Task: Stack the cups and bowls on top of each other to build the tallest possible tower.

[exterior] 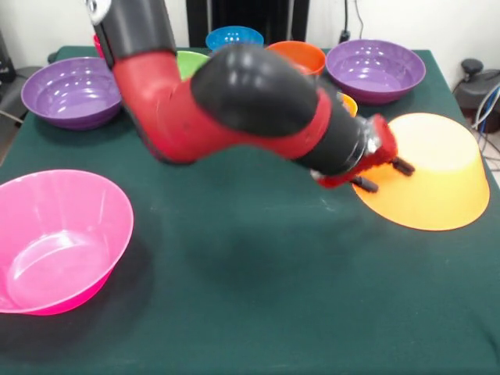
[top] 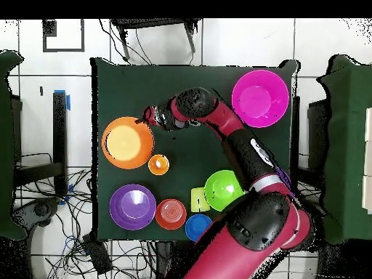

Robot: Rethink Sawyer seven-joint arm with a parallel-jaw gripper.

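The large orange bowl (exterior: 437, 176) lies upside down at the right of the front view; it also shows in the overhead view (top: 127, 142). My gripper (exterior: 384, 176) is open at this bowl's left edge, one fingertip over its side and the other at its rim, holding nothing; overhead it (top: 144, 116) sits at the bowl's upper right rim. The large pink bowl (exterior: 58, 238) stands upright at the near left. A small orange cup (top: 158, 164) stands beside the orange bowl. A pale yellow cup (top: 200, 198) stands next to the green bowl (top: 223, 189). I cannot make out the red cup.
Along the robot's side of the table stand two purple bowls (exterior: 72, 90) (exterior: 375, 69), a blue bowl (exterior: 234, 36) and an orange-red bowl (exterior: 298, 55). My arm (exterior: 234, 101) spans the table's middle and hides part of the green bowl.
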